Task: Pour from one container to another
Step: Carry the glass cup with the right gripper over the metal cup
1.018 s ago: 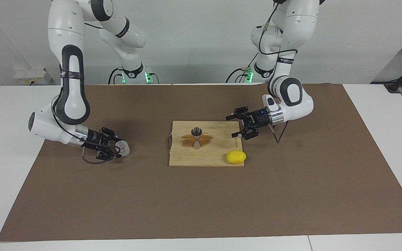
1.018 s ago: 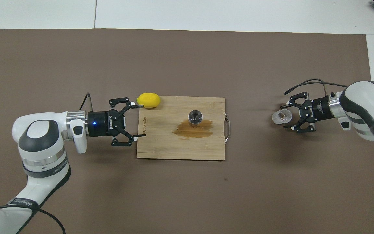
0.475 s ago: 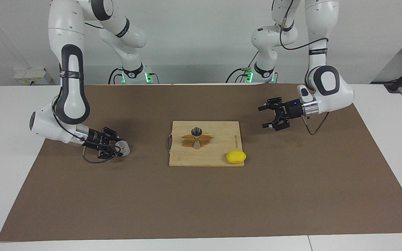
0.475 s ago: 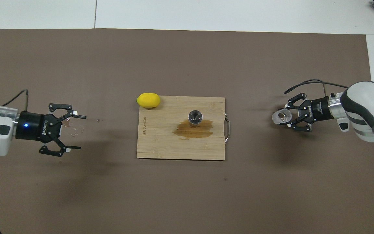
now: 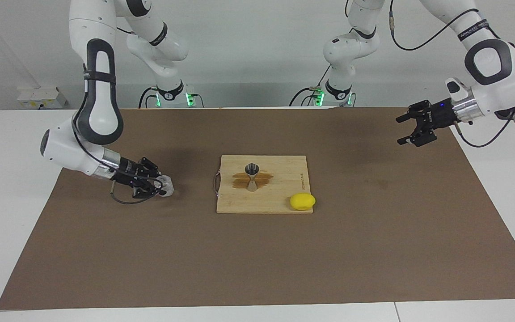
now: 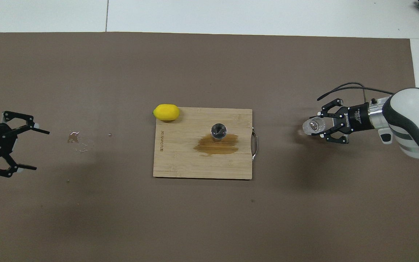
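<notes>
The clear cup [image 5: 165,185] [image 6: 312,126] is low at the mat toward the right arm's end, upright, with my right gripper [image 5: 160,186] [image 6: 318,126] shut on its sides. Whether the cup touches the mat I cannot tell. The metal jigger [image 5: 252,176] [image 6: 218,131] stands upright on the wooden cutting board [image 5: 280,169] [image 6: 195,167], beside a brown wet stain [image 6: 216,144]. My left gripper [image 5: 403,130] [image 6: 40,150] hangs open and holds nothing, over the mat's edge at the left arm's end.
A yellow lemon [image 5: 302,201] [image 6: 166,112] lies at the board's corner farthest from the robots, toward the left arm's end. A few wet drops [image 6: 74,137] mark the brown mat [image 5: 257,268] between the board and the left gripper.
The left arm pulled away from the board to its own end of the table and rose. The right gripper closed on the cup and shifted it slightly toward the board.
</notes>
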You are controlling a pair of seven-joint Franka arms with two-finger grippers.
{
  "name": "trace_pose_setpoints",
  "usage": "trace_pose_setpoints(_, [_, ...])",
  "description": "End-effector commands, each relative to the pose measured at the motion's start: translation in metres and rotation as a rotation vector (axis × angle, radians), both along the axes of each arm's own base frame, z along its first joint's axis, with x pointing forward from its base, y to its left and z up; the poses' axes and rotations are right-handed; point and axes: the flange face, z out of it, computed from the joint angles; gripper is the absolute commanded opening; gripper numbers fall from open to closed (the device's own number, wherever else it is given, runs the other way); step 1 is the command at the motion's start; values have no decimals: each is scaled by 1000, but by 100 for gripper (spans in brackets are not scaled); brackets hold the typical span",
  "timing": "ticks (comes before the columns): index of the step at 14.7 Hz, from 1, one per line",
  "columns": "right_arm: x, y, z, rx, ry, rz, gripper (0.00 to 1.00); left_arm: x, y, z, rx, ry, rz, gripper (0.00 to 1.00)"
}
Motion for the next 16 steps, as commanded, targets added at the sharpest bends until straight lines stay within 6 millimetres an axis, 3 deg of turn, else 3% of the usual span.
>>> trace_pose_setpoints(1, [0, 46, 25, -31, -16, -46, 0, 5, 11, 49, 100, -41, -22, 100])
trace_pose_setpoints(3, [4, 91, 38, -94, -6, -32, 0, 6, 12, 91, 168, -85, -41, 100])
trace_pose_setpoints(6, [6, 170, 58, -215, 12, -74, 0, 1, 11, 123, 226, -62, -4, 100])
trace_pose_setpoints(8, [4, 203, 65, -282, -12, -73, 0, -6, 2, 143, 255, -57, 61, 100])
trace_pose_setpoints(9, [1, 218, 66, -309, -21, -52, 0, -9, -1, 149, 284, -35, 124, 100])
trace_pose_setpoints(11, [-5, 243, 71, -382, -41, -30, 0, -6, -26, 151, 325, 18, 192, 100])
trace_pose_setpoints(13, [-11, 261, 74, -462, -77, 4, 0, -7, -33, 153, 335, 43, 242, 100])
trace_pose_setpoints(16, [-19, 282, 81, -531, -122, 76, 0, -10, -74, 160, 390, 149, 415, 100])
